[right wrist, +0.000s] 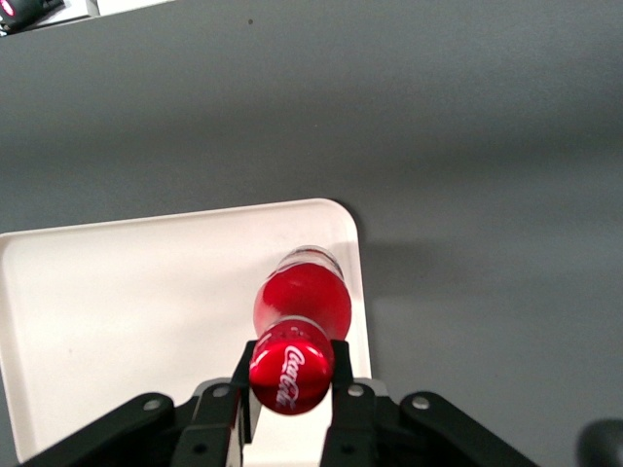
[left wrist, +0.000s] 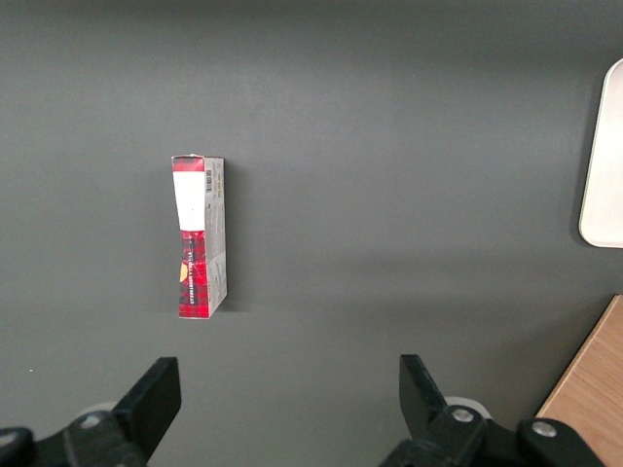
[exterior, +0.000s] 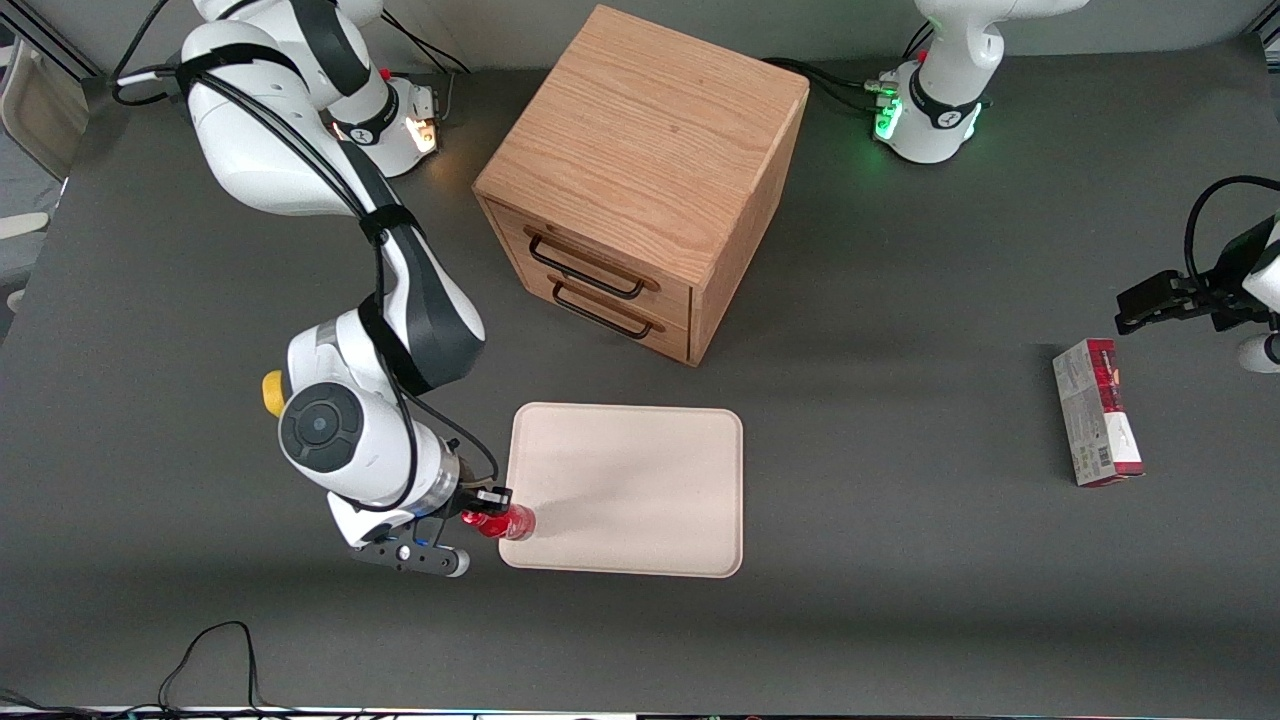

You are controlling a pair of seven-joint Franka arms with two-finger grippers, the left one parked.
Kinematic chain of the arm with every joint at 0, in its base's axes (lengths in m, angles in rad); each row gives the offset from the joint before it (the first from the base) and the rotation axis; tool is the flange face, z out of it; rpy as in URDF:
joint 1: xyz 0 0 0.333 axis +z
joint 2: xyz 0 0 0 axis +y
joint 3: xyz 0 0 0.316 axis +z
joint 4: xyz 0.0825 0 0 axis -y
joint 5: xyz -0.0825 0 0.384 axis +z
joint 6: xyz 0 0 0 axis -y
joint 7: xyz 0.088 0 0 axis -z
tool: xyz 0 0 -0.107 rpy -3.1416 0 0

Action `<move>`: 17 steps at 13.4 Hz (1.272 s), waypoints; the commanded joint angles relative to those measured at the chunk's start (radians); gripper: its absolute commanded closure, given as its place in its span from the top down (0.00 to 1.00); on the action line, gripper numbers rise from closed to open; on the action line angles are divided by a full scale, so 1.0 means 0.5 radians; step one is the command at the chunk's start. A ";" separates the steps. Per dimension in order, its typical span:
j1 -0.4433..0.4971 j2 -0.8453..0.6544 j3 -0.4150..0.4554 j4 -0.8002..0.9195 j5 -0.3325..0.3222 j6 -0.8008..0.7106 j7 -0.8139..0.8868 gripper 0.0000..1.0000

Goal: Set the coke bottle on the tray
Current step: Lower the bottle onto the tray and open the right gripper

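The coke bottle (exterior: 503,522) is small and red with a red cap and white lettering. My right gripper (exterior: 488,511) is shut on it just below the cap and holds it over the corner of the tray (exterior: 640,470) that is nearest the front camera, at the working arm's end. In the right wrist view the bottle (right wrist: 300,311) hangs between my fingers (right wrist: 243,365) above the cream-white tray (right wrist: 127,311), close to its rounded corner; my gripper (right wrist: 292,365) clasps the neck. Whether the base touches the tray I cannot tell.
A wooden two-drawer cabinet (exterior: 640,180) stands farther from the front camera than the tray. A red-and-grey carton (exterior: 1097,411) lies toward the parked arm's end of the table and also shows in the left wrist view (left wrist: 200,236).
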 commanded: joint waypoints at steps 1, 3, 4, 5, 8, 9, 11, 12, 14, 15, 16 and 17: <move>0.032 0.062 0.000 0.102 -0.075 0.057 0.066 0.00; 0.050 0.104 0.000 0.102 -0.078 0.112 0.066 0.00; 0.059 0.111 -0.003 0.099 -0.087 0.116 0.066 0.00; 0.063 0.111 0.000 0.093 -0.118 0.110 0.063 0.00; 0.090 0.135 0.000 0.086 -0.198 0.091 0.063 0.00; 0.090 0.135 0.000 0.083 -0.198 0.091 0.063 0.00; 0.093 0.147 0.000 0.083 -0.201 0.100 0.069 0.98; 0.093 0.148 0.000 0.083 -0.201 0.100 0.069 1.00; 0.093 0.148 0.000 0.083 -0.201 0.091 0.069 1.00; 0.093 0.148 0.000 0.083 -0.201 0.091 0.069 1.00; 0.093 0.145 0.000 0.083 -0.201 0.091 0.066 1.00; 0.090 0.129 -0.006 0.083 -0.204 0.067 0.045 1.00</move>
